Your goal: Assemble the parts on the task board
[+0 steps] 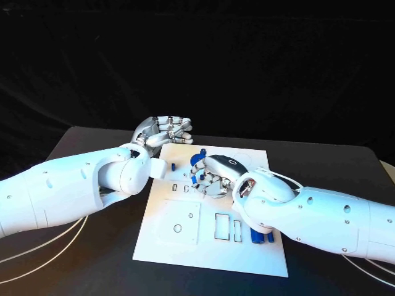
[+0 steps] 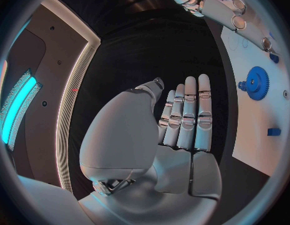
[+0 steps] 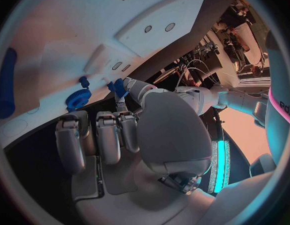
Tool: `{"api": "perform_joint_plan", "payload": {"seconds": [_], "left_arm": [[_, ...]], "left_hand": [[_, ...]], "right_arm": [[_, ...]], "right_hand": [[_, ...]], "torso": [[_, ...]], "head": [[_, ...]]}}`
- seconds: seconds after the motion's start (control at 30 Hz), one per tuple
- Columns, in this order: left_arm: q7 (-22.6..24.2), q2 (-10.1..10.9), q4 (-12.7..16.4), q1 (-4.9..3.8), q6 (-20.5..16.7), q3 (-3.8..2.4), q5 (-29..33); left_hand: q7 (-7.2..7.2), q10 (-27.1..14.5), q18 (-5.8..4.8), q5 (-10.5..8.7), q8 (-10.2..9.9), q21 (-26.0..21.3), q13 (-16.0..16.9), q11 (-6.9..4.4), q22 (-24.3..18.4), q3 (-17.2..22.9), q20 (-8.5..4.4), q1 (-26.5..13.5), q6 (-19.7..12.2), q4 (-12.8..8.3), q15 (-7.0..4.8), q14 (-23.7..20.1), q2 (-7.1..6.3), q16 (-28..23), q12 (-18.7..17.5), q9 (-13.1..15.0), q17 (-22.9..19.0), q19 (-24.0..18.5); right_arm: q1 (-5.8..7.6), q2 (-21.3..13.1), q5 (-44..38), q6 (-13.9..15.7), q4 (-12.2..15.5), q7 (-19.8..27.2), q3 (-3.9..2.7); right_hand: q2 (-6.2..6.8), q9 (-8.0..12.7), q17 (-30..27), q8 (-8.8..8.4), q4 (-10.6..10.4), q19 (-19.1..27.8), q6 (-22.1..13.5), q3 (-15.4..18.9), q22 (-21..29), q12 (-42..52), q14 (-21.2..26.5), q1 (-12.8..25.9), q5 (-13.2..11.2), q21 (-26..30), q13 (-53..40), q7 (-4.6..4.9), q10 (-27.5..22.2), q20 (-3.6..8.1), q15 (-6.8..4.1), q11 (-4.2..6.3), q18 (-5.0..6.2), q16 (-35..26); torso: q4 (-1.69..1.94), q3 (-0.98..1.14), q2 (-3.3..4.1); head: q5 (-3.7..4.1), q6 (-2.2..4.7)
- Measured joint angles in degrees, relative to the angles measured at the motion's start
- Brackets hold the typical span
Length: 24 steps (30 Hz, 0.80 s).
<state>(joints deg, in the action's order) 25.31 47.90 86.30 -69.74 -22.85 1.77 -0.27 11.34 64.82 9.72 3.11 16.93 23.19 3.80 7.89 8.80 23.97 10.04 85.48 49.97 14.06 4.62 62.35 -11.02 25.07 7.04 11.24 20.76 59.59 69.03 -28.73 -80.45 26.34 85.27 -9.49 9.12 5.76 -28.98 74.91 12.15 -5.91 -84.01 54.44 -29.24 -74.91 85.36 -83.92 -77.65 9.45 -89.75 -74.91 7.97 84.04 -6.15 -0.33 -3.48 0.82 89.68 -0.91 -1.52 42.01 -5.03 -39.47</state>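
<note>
Left wrist view: toothed blue gear [image 2: 257,83]

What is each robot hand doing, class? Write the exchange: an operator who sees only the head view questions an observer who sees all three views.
Operator: The right robot hand covers its own fingertips. Is it holding something?
Observer: It seems so. The right wrist view shows a small blue plastic part pinched at its thumb tip.
Operator: Is the left robot hand carrying anything?
Observer: No. The left wrist view shows its palm bare and its fingers straight.
Operator: What is the blue shape by the right robot hand's fingers?
Observer: A blue toothed gear wheel, lying flat on the white task board.
</note>
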Motion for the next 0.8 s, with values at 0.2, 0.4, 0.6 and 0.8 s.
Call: {"api": "perform_joint_plan", "payload": {"seconds": [0.2, 0.4, 0.6, 0.8], "left_arm": [[0.0, 0.0, 0.0, 0.00, 0.0, 0.00, 0.1], [0.0, 0.1, 0.1, 0.00, 0.0, 0.00, 0.2], [0.0, 0.1, 0.3, 0.00, 0.0, 0.00, 0.2], [0.0, 0.2, 0.3, -0.01, 0.0, 0.00, 0.2]], "left_hand": [[0.00, 0.0, -0.01, 0.00, 0.0, 0.0, 0.0, 0.00, 0.0, 0.0, 0.00, 0.0, 0.0, 0.0, 0.00, 0.0, 0.00, 0.0, 0.0, 0.0, 0.0, 0.0], [0.00, 0.0, 0.00, 0.00, 0.0, 0.0, 0.0, 0.00, 0.0, 0.0, 0.00, 0.0, 0.0, 0.0, 0.00, -0.4, 0.00, 0.0, 0.0, 0.0, 0.0, 0.0], [0.00, 0.0, -0.01, 0.00, 0.0, 0.0, 0.0, 0.00, 0.0, 0.0, 0.00, 0.0, 0.0, 0.0, 0.00, -0.4, 0.00, 0.0, 0.0, 0.0, 0.0, 0.0], [0.00, 0.0, -0.01, 0.00, 0.0, 0.0, 0.0, 0.00, 0.0, 0.0, 0.00, 0.0, 0.0, 0.0, 0.00, -0.4, 0.00, 0.0, 0.0, 0.0, 0.0, 0.0]], "right_arm": [[-0.84, 1.3, -1.5, -0.8, -1.1, -1.1, 0.27], [-1.38, 2.0, -2.5, -1.7, -2.2, -1.9, 0.45], [-1.61, 2.4, -3.1, -2.4, -3.0, -2.2, 0.53], [-1.77, 2.8, -3.5, -2.5, -3.3, -2.3, 0.47]], "right_hand": [[0.23, 0.0, 0.0, 0.00, 0.0, 0.0, 0.0, 0.0, 0.0, 0.0, 0.0, 0.2, 0.0, 0.0, 0.0, -0.01, 0.0, 0.00, 0.00, 0.00, 0.00, 0.0], [0.30, 0.0, 0.0, 0.01, 0.0, 0.0, 0.0, 0.0, 0.0, 0.0, 0.0, 0.3, 0.0, 0.0, 0.0, -0.01, 0.0, 0.03, 0.00, 0.00, 0.00, 0.0], [0.35, 0.0, 0.0, 0.02, 0.0, 0.2, -0.1, 0.0, 0.0, 0.0, 0.0, 0.3, 0.0, 0.0, 0.0, -0.11, 0.0, 0.21, 0.00, 0.00, 0.00, 0.0], [0.53, 0.0, 0.0, 0.02, 0.0, 0.2, -0.2, 0.0, 0.0, 0.0, 0.0, 0.5, 0.0, 0.0, 0.0, -0.18, 0.0, 0.21, 0.00, 0.00, 0.00, 0.0]], "torso": [[-0.03, 0.07, 0.04], [-0.03, 0.13, 0.08], [-0.09, 0.16, 0.12], [-0.08, 0.20, 0.14]], "head": [[-0.26, -0.22], [-0.41, -0.40], [-0.49, -0.52], [-0.60, -0.69]]}}
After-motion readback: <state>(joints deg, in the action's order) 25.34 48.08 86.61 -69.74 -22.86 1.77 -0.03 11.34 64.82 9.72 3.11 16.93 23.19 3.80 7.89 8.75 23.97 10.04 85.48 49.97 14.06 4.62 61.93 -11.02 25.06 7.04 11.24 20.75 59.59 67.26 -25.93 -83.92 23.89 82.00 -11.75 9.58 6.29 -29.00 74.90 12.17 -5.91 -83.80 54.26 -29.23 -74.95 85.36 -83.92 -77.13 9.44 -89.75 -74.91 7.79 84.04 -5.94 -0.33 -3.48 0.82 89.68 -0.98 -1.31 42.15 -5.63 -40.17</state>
